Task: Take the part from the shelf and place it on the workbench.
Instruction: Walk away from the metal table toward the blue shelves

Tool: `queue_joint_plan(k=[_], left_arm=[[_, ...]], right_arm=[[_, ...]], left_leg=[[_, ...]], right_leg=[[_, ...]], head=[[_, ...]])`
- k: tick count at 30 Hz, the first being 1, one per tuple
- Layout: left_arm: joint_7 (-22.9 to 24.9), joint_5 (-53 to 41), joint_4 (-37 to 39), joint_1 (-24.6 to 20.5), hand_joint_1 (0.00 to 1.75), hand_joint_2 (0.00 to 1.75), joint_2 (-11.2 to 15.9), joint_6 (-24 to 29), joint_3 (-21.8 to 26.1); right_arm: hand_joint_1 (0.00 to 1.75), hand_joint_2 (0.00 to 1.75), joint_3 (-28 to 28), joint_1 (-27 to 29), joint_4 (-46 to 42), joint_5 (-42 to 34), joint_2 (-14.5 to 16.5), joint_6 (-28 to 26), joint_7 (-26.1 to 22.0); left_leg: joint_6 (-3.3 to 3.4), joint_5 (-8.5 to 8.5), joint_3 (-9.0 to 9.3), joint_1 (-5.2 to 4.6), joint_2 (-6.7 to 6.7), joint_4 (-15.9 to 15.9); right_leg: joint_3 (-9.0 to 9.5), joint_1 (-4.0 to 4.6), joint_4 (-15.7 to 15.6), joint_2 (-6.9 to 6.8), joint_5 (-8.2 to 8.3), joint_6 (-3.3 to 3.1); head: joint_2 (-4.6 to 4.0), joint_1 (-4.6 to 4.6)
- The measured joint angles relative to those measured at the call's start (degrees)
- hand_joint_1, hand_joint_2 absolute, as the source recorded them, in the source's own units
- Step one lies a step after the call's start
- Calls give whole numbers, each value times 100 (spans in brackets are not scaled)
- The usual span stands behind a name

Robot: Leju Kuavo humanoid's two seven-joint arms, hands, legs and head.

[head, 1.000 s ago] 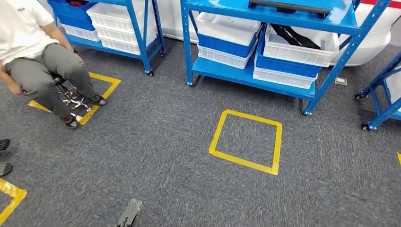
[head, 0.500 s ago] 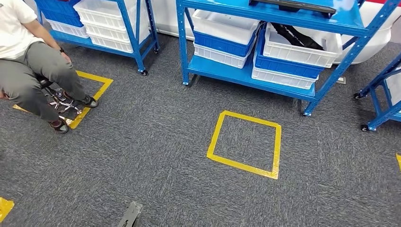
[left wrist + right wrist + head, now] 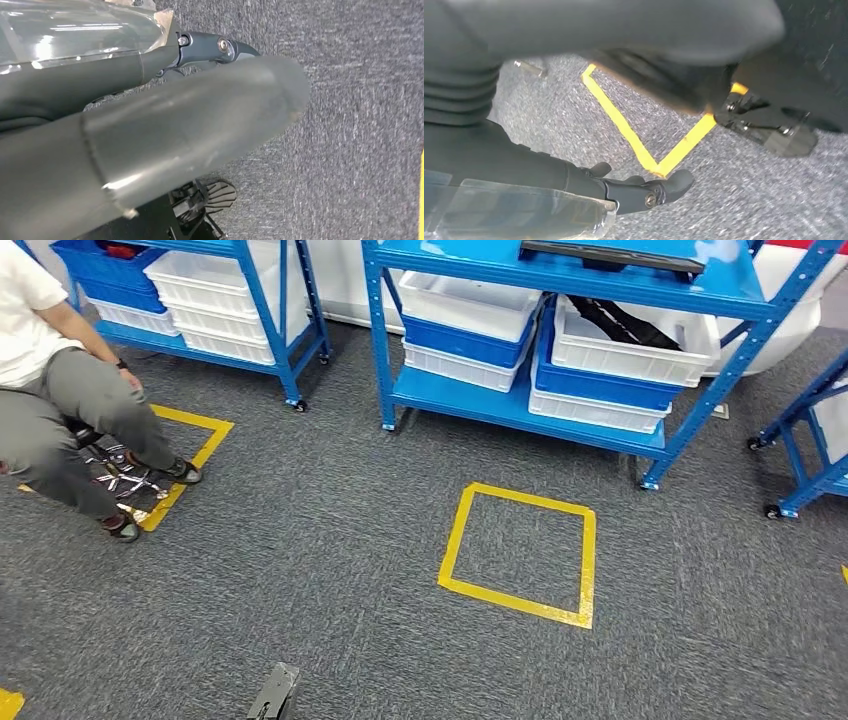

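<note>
Grey carpet (image 3: 330, 570) lies below me, a yellow tape square (image 3: 520, 555) at centre frame. A blue shelf (image 3: 560, 410) spans the upper frame; a dark part (image 3: 625, 322) lies in its white bin (image 3: 630, 345). A seated person (image 3: 60, 410) is at upper left. My left hand (image 3: 150, 130) and right hand (image 3: 624, 187) hang over carpet, holding nothing, fingers loosely apart.
</note>
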Motion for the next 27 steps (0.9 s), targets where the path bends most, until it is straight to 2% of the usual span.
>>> queue_joint_plan(k=[2,3,5,6,7,8,9,10,11,12,13,15,16,17,18,19,21,22,23,24,25,26,27], left_arm=[[0,-1,-1,-5,0,0,2,5,8],[0,-1,-1,-6,0,0,2,7,10],[2,-1,-1,-6,0,0,2,9,12],[3,-1,-1,-6,0,0,3,9,13],[4,-1,-1,-6,0,0,3,10,14],[4,-1,-1,-6,0,0,5,12,16],[4,-1,-1,-6,0,0,8,14,20],[4,-1,0,-7,0,0,12,15,25],[4,-1,1,-6,0,0,16,16,28],[5,-2,1,-6,0,0,17,17,31],[7,-4,2,-6,0,0,16,17,32],[11,-12,1,-10,0,0,9,19,34],[12,-21,1,-13,0,0,5,21,37],[13,-29,0,-16,0,0,2,25,39],[19,-39,-1,-18,0,0,0,28,42],[26,-46,0,-17,0,0,1,30,44],[43,-56,1,-14,0,0,2,32,48],[48,-58,2,-15,0,0,1,33,49],[50,-60,2,-16,0,0,1,34,49],[51,-60,2,-18,0,0,0,35,50],[45,-59,1,-20,0,0,-1,25,52],[31,-59,1,-22,0,0,-3,0,54],[12,-58,0,-24,0,0,-4,-33,56]], right_arm=[[0,0,0,2,0,3,1,6,1],[0,0,0,2,0,5,2,10,0],[0,0,0,0,0,9,5,20,-1],[0,0,0,2,0,9,7,25,-2],[0,0,0,3,0,10,7,29,-2],[0,0,0,4,0,10,7,30,-2],[0,0,0,3,0,11,8,31,-2],[0,0,0,1,0,10,11,31,-2],[0,0,0,-6,0,10,14,32,-2],[0,0,0,-9,0,10,15,35,-2],[0,0,0,-9,0,10,16,39,-2],[0,0,-1,3,0,11,15,53,-1],[0,0,-4,10,0,11,13,59,2],[0,0,-11,11,0,11,11,63,8],[0,0,-21,5,0,15,10,65,15],[0,44,-31,-2,0,20,9,65,24],[0,131,-48,-10,0,42,12,58,34],[0,131,-56,-4,0,57,13,40,37],[0,87,-64,4,0,74,13,15,37],[0,44,-72,11,0,95,12,-12,37],[0,0,-78,16,0,119,10,-35,36],[0,0,-80,14,0,139,9,-46,35],[0,0,-81,9,0,154,7,-46,31]], left_leg=[[-74,-164,-84,38,-63,212],[-117,-327,-212,62,-125,486],[-177,-686,-636,100,-201,1293],[-196,-765,-831,120,-211,1611],[-206,-722,-941,138,-216,1735],[-208,-556,-933,156,-227,1612],[-203,-308,-816,172,-261,1278],[-192,-60,-648,191,-374,850],[-180,113,-494,203,-497,476],[-165,209,-389,206,-591,222],[-146,228,-344,197,-654,110],[-75,238,-322,167,-563,68],[-23,261,-299,159,-506,28],[31,285,-274,159,-437,-15],[78,302,-251,159,-361,-55],[110,303,-240,145,-284,-68],[138,289,-236,117,-139,-67],[140,282,-233,106,-86,-64],[136,275,-227,100,-49,-62],[126,267,-216,97,-24,-60],[111,256,-201,94,-2,-57],[88,234,-186,77,13,-50],[60,205,-175,62,21,-44]], right_leg=[[13,-44,-17,89,7,-62],[21,-63,-24,129,7,-90],[25,-64,-23,213,-4,-124],[28,-65,-22,264,-8,-127],[34,-66,-21,323,-12,-129],[45,-70,-21,387,-14,-129],[59,-75,-21,458,-17,-126],[69,-81,-21,527,-21,-119],[71,-71,-18,593,-27,-102],[60,-64,-19,652,-30,-75],[41,-57,-24,701,-27,-42],[0,-51,-53,788,-7,48],[-27,-48,-25,735,-23,80],[-93,-40,89,624,-89,91],[-218,-26,331,480,-215,79],[-395,-27,688,325,-386,54],[-778,-24,1443,212,-683,41],[-853,-25,1602,198,-717,66],[-803,-24,1529,189,-659,106],[-628,-25,1223,174,-526,149],[-375,-25,783,140,-368,179],[-149,-16,378,100,-234,178],[18,-11,86,66,-150,148]], head=[[0,-3],[0,-7],[0,-10],[0,-9],[0,-8],[0,-8],[0,-8],[0,-9],[0,-7],[0,-8],[0,-7],[0,-8],[0,-4],[0,3],[0,16],[0,26],[0,38],[0,38],[0,39],[0,38],[0,40],[0,45],[0,45]])
